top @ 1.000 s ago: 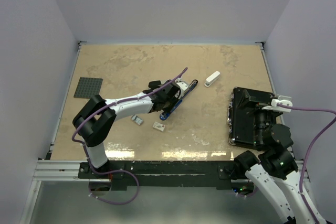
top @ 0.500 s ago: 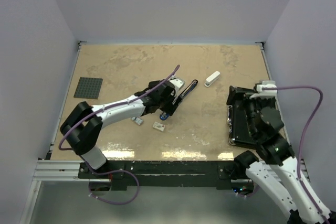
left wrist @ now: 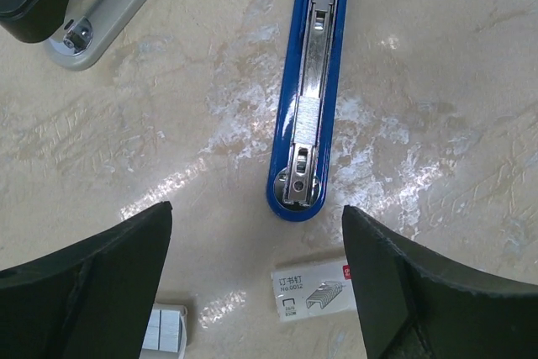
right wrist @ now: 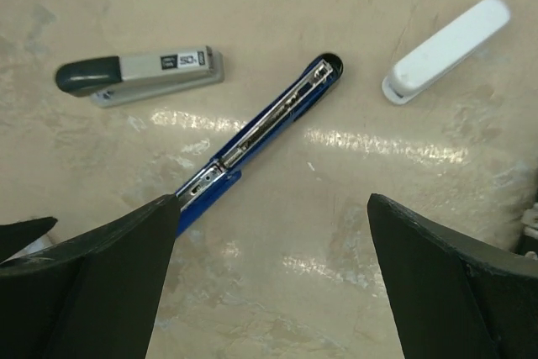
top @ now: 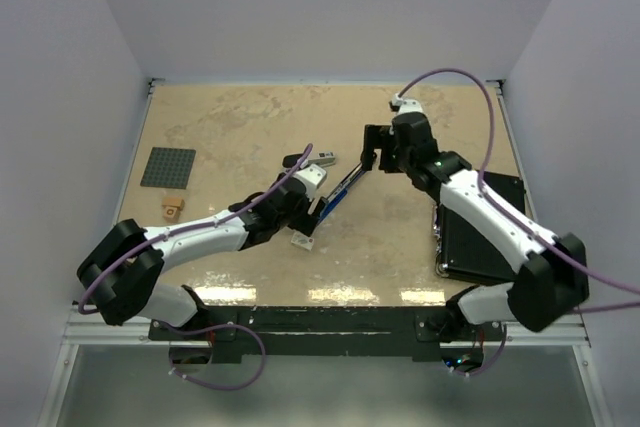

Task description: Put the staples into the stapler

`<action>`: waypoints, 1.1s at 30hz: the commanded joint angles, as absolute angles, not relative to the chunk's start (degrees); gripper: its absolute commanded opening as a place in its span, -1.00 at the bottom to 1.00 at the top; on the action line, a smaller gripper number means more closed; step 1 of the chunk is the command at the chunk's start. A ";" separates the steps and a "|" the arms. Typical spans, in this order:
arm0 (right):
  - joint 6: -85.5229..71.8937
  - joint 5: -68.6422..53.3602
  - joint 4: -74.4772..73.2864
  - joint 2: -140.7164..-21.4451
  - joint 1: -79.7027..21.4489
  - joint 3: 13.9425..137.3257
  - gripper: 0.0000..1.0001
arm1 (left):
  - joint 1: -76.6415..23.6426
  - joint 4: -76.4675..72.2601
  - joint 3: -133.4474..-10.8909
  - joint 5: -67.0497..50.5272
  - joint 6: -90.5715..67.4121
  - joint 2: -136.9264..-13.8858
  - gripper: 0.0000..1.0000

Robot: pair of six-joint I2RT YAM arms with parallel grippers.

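Hovering low over the table (top: 230,127), the left gripper (left wrist: 257,210) has its two fingers spread wide apart with nothing between them. Just beyond its fingertips lies the blue stapler (left wrist: 307,115), folded out flat with its metal channel facing up and its rounded end nearest the gripper. The staple box (left wrist: 313,292), a small whitish packet with a red mark, rests flat on the table just below that rounded end, close beside the gripper's right finger; whether they touch cannot be told. A small grey tray (left wrist: 164,329) sits near the left finger at the bottom edge of the wrist view. The right gripper (right wrist: 271,199) reaches in from the right side, above the other end of the blue stapler, its fingers also wide apart and holding nothing. A grey stapler (right wrist: 143,73) with a dark top lies beside the blue one, and a white stapler (right wrist: 445,50) lies further off. A black case (top: 480,242) sits by the right edge.
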State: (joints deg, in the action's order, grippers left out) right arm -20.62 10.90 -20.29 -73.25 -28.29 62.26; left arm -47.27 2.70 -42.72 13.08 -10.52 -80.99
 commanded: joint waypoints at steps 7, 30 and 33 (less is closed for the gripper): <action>-36.46 19.41 -22.58 -96.40 -28.39 74.70 0.85 | -47.02 -6.76 -41.75 10.73 -12.04 -82.88 0.58; -49.13 32.17 -24.61 -118.65 -28.30 85.70 0.05 | -51.24 -9.05 -41.22 16.69 -13.71 -89.12 0.32; -48.95 31.82 -23.56 -119.27 -28.04 85.34 -0.04 | -50.54 -9.40 -41.31 16.96 -14.41 -89.73 0.30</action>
State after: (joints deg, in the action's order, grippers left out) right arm -47.57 29.26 -25.65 -119.00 -28.27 84.73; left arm -51.37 -6.44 -40.38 14.44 -12.95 -89.21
